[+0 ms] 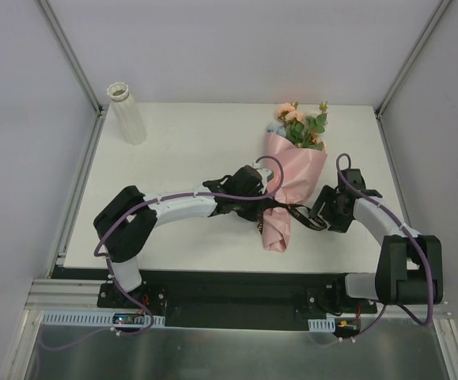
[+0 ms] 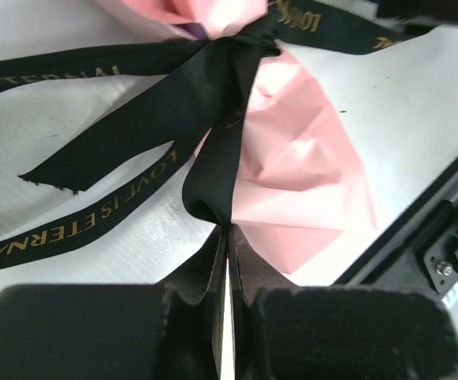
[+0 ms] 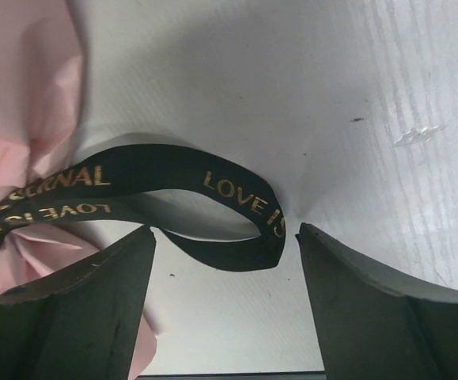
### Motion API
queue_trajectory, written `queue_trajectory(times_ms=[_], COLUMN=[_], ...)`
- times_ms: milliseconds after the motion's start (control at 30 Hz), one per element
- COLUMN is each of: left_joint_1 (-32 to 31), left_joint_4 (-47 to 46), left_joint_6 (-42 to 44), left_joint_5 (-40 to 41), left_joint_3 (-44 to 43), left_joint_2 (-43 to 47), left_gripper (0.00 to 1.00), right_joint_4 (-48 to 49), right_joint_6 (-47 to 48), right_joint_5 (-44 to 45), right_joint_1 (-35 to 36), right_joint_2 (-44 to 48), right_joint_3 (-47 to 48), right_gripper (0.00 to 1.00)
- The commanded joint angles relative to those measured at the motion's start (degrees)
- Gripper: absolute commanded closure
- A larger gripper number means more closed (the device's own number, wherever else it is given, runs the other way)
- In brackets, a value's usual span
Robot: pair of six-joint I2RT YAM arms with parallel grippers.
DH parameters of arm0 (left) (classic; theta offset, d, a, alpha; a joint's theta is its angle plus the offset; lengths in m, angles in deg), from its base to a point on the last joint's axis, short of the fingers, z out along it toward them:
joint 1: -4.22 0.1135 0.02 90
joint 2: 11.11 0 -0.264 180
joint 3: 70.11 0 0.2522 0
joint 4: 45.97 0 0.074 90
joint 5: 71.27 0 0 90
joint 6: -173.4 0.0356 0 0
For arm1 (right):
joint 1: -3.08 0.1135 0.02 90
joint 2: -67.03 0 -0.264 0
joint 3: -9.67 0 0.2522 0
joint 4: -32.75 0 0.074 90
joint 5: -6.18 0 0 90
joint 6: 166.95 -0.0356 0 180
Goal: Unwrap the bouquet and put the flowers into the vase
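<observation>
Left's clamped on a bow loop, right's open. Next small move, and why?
Probably close the right gripper on the black ribbon loop lying between its open fingers. The left gripper is shut on another loop of it, and the bow on the bouquet is not yet undone. With both loops held, pulling apart should loosen the knot.

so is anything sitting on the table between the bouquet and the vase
Nothing visible: the table between the bouquet and the vase is bare. The left arm lies nearer than that line. The flowers are still wrapped, though, with the left gripper shut on the black ribbon.
</observation>
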Motion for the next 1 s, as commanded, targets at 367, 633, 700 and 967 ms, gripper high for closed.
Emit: queue_trajectory(times_ms=[367,633,700,967], left_joint_1=[-0.25,-0.25,-0.34,-0.25], left_joint_4=[-0.82,-0.82,-0.82,-0.12], left_joint_6=[-0.41,-0.41,-0.33,-0.59], left_joint_5=[-4.59,-5.21,-5.3,-9.14], left_joint_3=[-3.64,-4.87,-4.87,-5.48], left_joint_2=[3.31,2.08,2.52,5.77], left_gripper=[1.0,1.0,1.0,1.0], right_joint_4=[2.0,3.14,2.79,-6.61], right_joint_6=[4.91,7.21,7.21,7.73], right_joint_5=[-1.26,-5.3,-4.78,11.66], right_joint_1=[3.97,12.58,13.12,13.38], right_joint_2=[14.82,23.03,23.12,18.04], right_joint_3=[-4.26,-0.4,0.31,3.39], right_gripper=[0.85,0.84,0.83,0.35])
